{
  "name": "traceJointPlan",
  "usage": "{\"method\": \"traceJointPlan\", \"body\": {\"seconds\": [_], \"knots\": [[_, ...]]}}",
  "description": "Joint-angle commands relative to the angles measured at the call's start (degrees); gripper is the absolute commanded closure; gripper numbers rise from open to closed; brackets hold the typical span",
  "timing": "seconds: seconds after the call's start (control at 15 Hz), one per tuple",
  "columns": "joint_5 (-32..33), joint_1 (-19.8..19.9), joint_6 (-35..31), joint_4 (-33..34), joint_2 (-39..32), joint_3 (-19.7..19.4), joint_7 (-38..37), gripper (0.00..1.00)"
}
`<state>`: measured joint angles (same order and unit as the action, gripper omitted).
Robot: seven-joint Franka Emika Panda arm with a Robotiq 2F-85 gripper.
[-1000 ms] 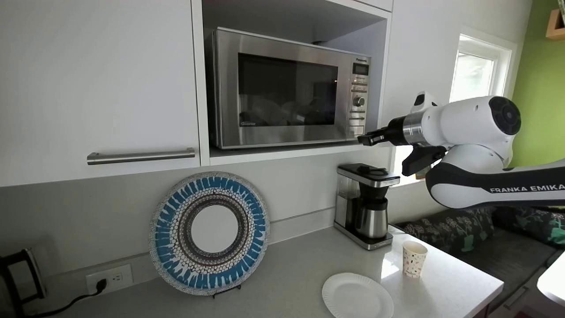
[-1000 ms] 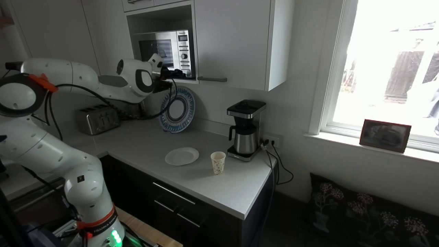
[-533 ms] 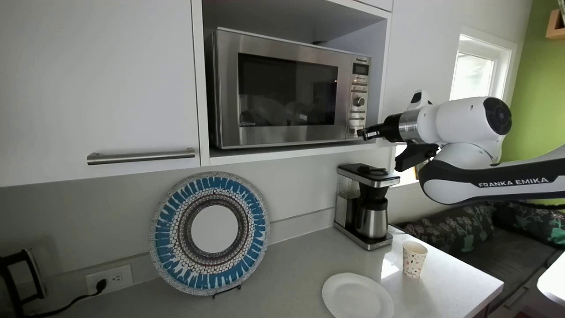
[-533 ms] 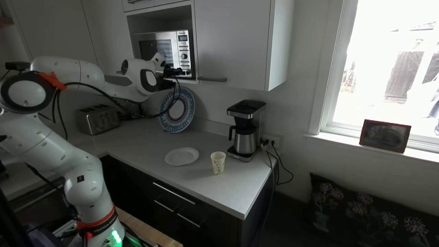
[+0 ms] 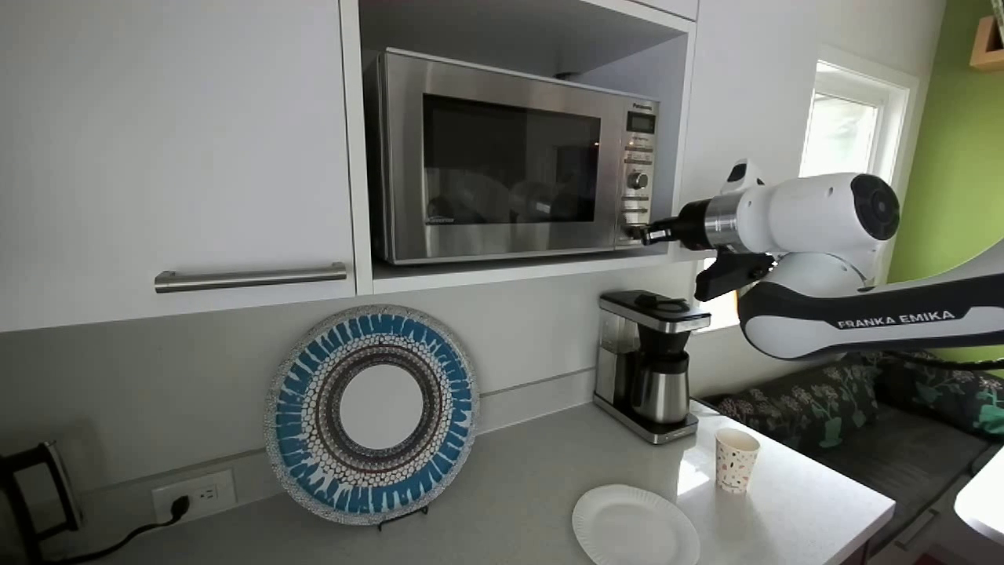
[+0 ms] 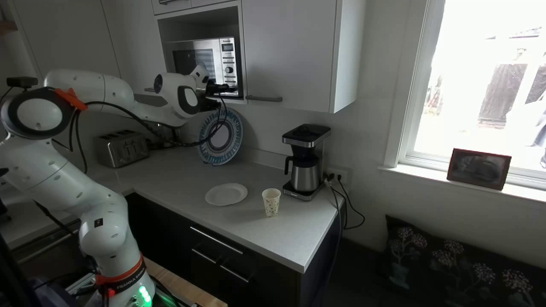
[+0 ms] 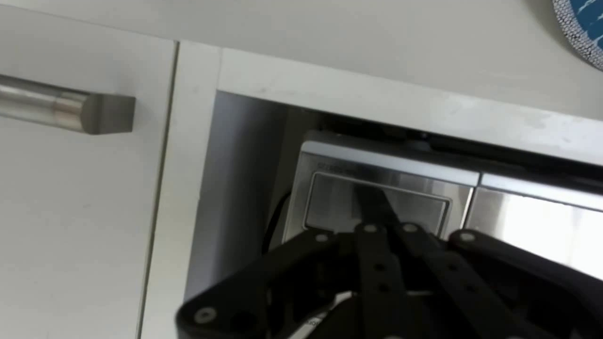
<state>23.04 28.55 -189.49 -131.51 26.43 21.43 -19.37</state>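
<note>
Microwave [image 5: 514, 161] observed in cabinet niche [image 5: 671, 94]; claw [image 5: 645, 234] seen with jaws together, tips placed at the rectangular button [image 7: 414, 207] on the microwave's lower corner, contact not determinable. Coffee maker [image 5: 652, 369] and paper cup [image 5: 736, 461] noted on countertop [image 5: 541, 463], below microwave.

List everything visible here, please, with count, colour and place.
Panasonic microwave: 1, silver, in cabinet niche
Upper cabinets: several, white, around it
Countertop: at least 1, pale grey, below microwave
Coffee maker: 1, black and silver, on countertop
Paper cup: 1, speckled white, on countertop
Paper plate: 1, white, near cup
Ornamental disc: 1, blue, white and grey, by wall
Toaster: 1, silver, on countertop
Drawers: several, black, under countertop
Window: at least 1, white-framed, above cushions
Picture frame: 1, dark, on windowsill
Flowered cushions: at least 2, dark, on bench
Franka arm: 1, white and black, beside countertop
Claw: 1, black, shut, at microwave's lower button; contact unclear
</note>
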Motion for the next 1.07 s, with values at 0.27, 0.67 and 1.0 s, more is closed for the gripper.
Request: {"method": "traceJointPlan", "body": {"seconds": [0.27,0.67,1.0], "knots": [[-3.63,2.06,0.60,2.29,-2.03,2.87,-5.03,1.00],[-7.50,2.30,5.30,4.85,-3.74,4.47,-10.05,1.00],[-6.72,6.37,10.00,9.15,-5.36,7.87,-13.14,1.00]]}}
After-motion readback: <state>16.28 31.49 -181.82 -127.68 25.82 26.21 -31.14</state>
